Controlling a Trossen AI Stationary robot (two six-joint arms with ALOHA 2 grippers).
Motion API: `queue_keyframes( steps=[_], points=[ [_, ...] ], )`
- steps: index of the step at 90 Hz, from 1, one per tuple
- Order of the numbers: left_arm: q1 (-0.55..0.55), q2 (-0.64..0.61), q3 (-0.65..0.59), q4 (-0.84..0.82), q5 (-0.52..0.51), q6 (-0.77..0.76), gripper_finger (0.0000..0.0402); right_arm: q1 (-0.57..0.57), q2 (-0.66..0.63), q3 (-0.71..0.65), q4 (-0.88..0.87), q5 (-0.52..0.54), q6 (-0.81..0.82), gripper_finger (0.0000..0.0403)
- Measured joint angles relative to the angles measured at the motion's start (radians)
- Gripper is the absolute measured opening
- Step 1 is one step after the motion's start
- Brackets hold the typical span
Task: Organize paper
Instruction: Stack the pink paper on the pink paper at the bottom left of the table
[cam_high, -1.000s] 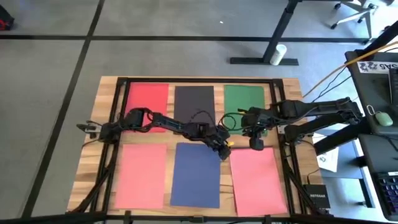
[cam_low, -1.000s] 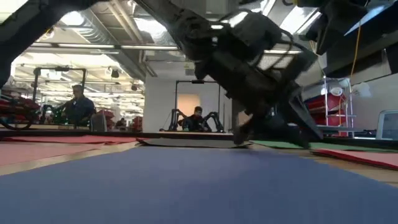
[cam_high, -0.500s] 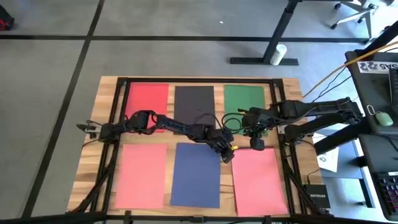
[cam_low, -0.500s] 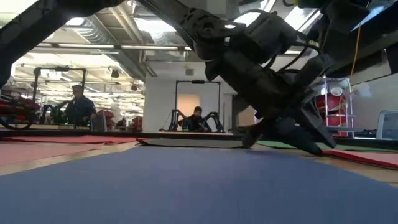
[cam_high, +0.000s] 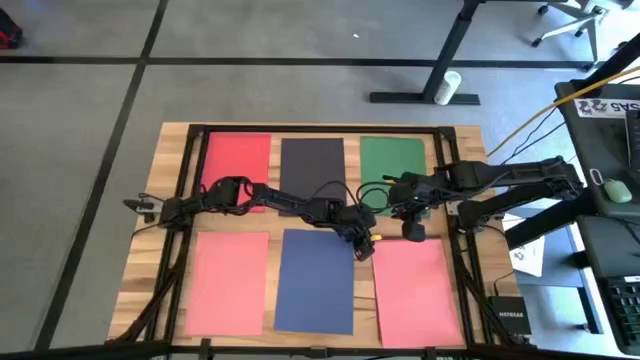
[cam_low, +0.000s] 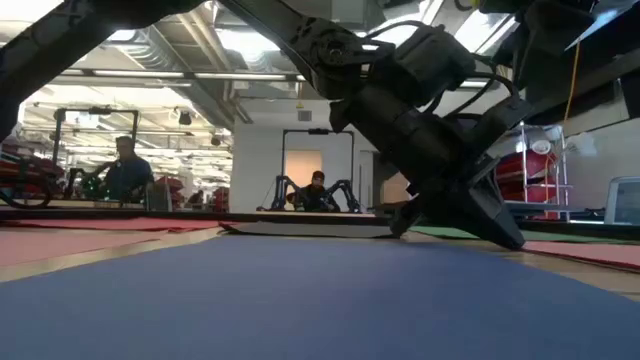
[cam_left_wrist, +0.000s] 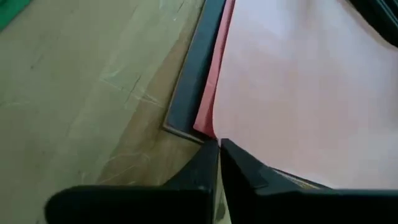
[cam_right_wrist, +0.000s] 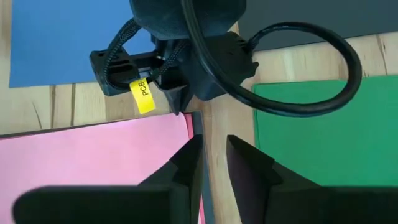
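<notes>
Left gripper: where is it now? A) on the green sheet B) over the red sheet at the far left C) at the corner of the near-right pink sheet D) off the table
C: the left gripper sits at the corner of the near-right pink sheet, next to the blue sheet; the left wrist view shows its fingertips at that pink corner.

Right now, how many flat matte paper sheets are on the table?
6 visible: red, black, green in the far row; pink, blue, pink near. A dark sheet edge may underlie the right pink.
</notes>
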Motion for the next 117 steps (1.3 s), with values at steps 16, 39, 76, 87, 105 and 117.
queue_keyframes(
  steps=[16, 39, 76, 87, 105, 117],
  points=[
    [-0.013, -0.033, 0.003, -0.05, 0.001, 0.027, 0.0, 0.0, 0.0, 0.0, -0.007, 0.001, 0.0, 0.006],
    [-0.034, -0.106, 0.003, -0.202, 0.002, 0.096, 0.0, 0.0, 0.0, 0.0, -0.035, 0.001, 0.0, 0.006],
    [-0.113, -0.278, 0.004, -0.727, -0.151, 0.209, 0.0, 0.0, 0.0, 0.0, -0.047, 0.0, 0.003, 0.006],
    [-0.156, -0.328, 0.003, -0.894, -0.248, 0.207, 0.0, 0.0, 0.0, 0.0, -0.05, 0.0, 0.003, 0.006],
    [-0.238, -0.384, 0.003, -1.211, -0.423, 0.164, 0.0, 0.0, 0.0, 0.0, -0.052, -0.001, 0.005, 0.006],
    [-0.295, -0.405, 0.003, -1.364, -0.499, 0.105, 0.0, 0.0, 0.0, 0.0, -0.051, -0.001, 0.005, 0.006]
  ],
)
